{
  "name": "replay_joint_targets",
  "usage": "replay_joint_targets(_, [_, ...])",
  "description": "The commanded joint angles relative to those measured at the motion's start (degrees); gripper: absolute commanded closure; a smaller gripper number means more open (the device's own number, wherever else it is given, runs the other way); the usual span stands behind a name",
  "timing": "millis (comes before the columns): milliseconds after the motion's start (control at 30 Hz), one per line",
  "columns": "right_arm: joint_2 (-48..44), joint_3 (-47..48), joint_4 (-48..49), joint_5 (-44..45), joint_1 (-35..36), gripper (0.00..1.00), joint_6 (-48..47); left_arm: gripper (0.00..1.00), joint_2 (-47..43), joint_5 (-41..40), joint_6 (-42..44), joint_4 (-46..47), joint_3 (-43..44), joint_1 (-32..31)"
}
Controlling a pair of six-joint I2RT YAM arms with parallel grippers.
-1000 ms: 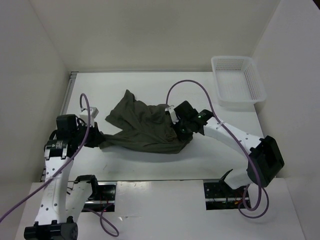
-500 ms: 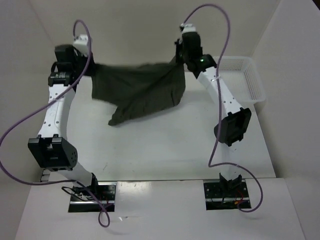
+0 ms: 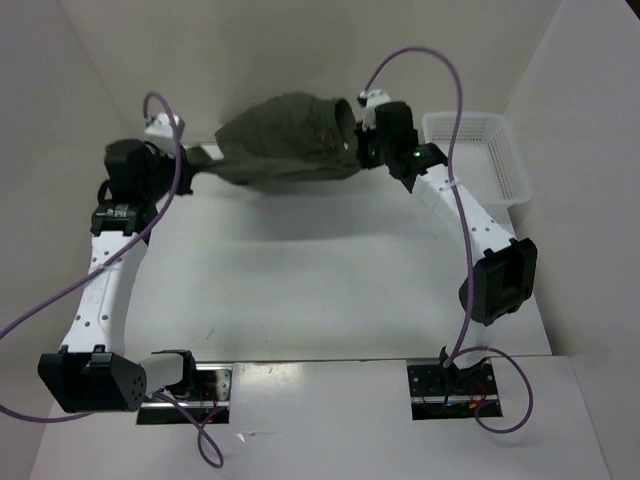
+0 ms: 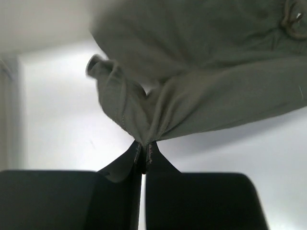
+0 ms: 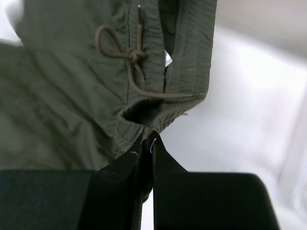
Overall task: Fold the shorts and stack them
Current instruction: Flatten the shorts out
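Shorts (image 3: 285, 140) bunched up vs 0.5 s ago; soft, limp, so our left gripper (image 4: 144, 152) & right gripper (image 5: 149, 143) clamp hem & waistband edges.

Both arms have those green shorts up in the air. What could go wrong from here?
1. The left jaws pinch only a bunched corner of the shorts, the right jaws just the waistband edge; either could slip.
2. The cloth sags crumpled in the middle, so it may land wrinkled and fold crooked.
3. The right arm is close to the basket and might bump it.
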Motion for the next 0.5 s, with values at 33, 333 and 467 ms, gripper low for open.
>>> replay_joint_targets(33, [-6.2,-19.2,0.1,-6.0,2.1,1.0,-9.6,1.0,-4.9,0.0,0.2,-7.5,-16.5,-2.1])
replay_joint_targets(333, [-21.0,-50.9,0.4,-9.7,4.0,0.95,-21.1,1.0,-17.9,-4.7,0.2,-25.6,-30.9,-10.9])
replay_joint_targets(467, [-23.5,-53.2,-2.4,-10.2,4.0,0.95,-25.9,0.98,-20.3,-1.6,0.2,-33.9,-30.9,-13.1])
